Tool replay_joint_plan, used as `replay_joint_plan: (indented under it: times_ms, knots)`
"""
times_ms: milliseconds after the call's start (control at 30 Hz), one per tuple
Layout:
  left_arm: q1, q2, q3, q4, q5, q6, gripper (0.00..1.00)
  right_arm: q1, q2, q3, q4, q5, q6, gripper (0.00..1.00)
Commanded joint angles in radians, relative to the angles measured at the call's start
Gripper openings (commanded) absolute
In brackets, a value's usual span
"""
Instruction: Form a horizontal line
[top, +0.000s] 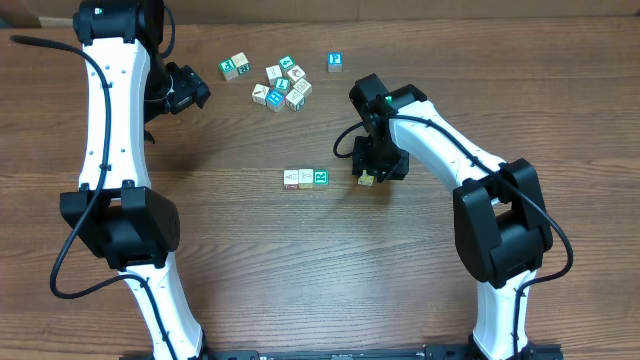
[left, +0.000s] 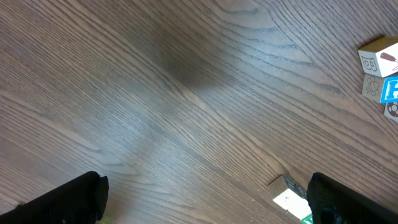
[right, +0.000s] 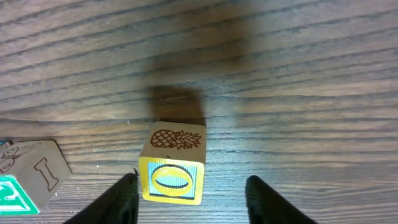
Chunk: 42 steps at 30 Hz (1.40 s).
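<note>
The horizontal line is a short row of three touching cubes at mid-table: two whitish, then a teal-and-white one on the right. A yellow cube lies a little to the right of that row, with a gap between them. My right gripper hangs over it. In the right wrist view the yellow cube shows a pineapple and a ring, and rests on the wood between the open jaws of my right gripper. The left finger is close beside it; the right finger stands well apart. The row's end cube shows at the left edge. My left gripper is open at the back left.
A loose jumble of white and teal cubes lies at the back centre, with a lone blue cube to its right. In the left wrist view a white-and-green cube lies by the right finger, and more cubes sit at the right edge.
</note>
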Motion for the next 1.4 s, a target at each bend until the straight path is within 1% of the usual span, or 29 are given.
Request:
replay_joint_plan:
  times_ms: [0,133,333,433,700,867,967,1033,1200,1367]
  knots:
    - [-0.007,0.006,0.000,-0.002,0.000,0.008,1.00,0.003,-0.003,-0.005,-0.001,-0.011,0.018,0.48]
    - [-0.007,0.006,0.000,-0.002,0.000,0.008,1.00,0.028,-0.003,-0.030,0.006,-0.014,0.018,0.47]
    - [-0.007,0.006,0.000,-0.002,0.000,0.008,0.99,0.062,-0.003,-0.077,0.097,0.024,0.019,0.46]
    - [-0.007,0.006,0.000,-0.002,0.000,0.008,0.99,0.064,-0.003,-0.077,0.103,0.040,0.044,0.45]
    - [-0.007,0.006,0.000,-0.002,0.000,0.008,1.00,0.042,-0.004,-0.034,0.068,0.041,0.045,0.46]
    - [-0.007,0.006,0.000,-0.002,0.000,0.008,0.99,0.042,-0.004,-0.019,0.071,0.097,0.074,0.46]
    - [-0.007,0.006,0.000,-0.002,0.000,0.008,1.00,0.042,-0.004,-0.019,0.080,0.095,0.074,0.45]
    - [-0.007,0.006,0.000,-0.002,0.000,0.008,0.99,0.042,-0.004,-0.019,0.081,0.096,0.074,0.44]
    - [-0.007,0.006,0.000,-0.002,0.000,0.008,0.99,0.042,-0.004,-0.019,0.082,0.096,0.074,0.35]
    - [-0.007,0.006,0.000,-0.002,0.000,0.008,1.00,0.042,-0.004,-0.019,0.082,0.091,0.074,0.35]
